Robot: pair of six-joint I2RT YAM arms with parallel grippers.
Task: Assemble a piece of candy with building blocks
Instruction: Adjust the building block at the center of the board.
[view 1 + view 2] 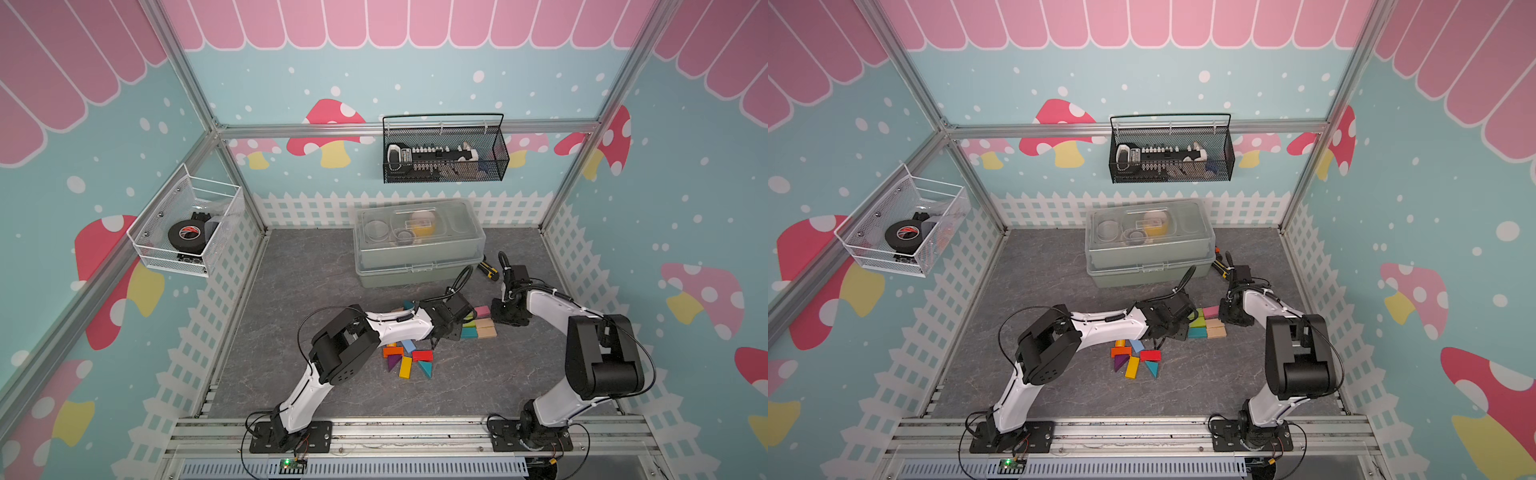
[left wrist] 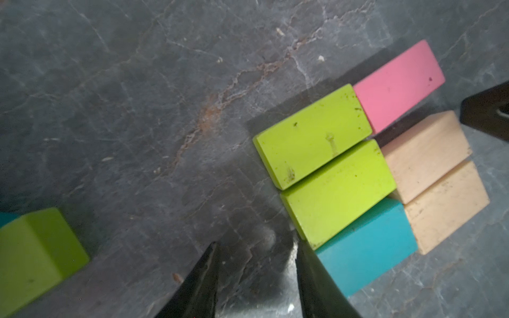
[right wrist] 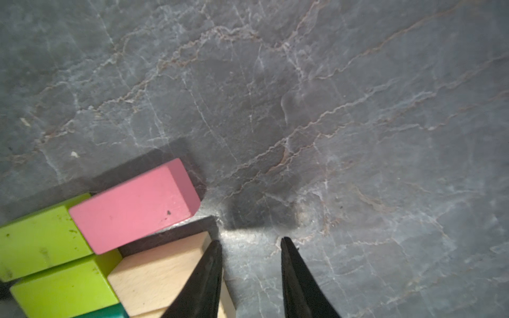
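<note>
**A:** Which step was it?

**B:** The candy's body, I judged. Six building blocks (image 2: 311, 136) lay packed together between the arms: two green, one pink, one teal, two tan. The loose pile (image 1: 409, 359) sat nearer the bases.

**A:** The pincers?

**B:** The left gripper (image 2: 256, 243) and right gripper (image 3: 251, 240) both stood apart, empty, flanking the cluster. Next, probably, a triangular piece needed fetching for an end.

Grey tabletop (image 1: 311, 291): building blocks (image 1: 422, 355), plastic box (image 1: 415, 259)
</note>
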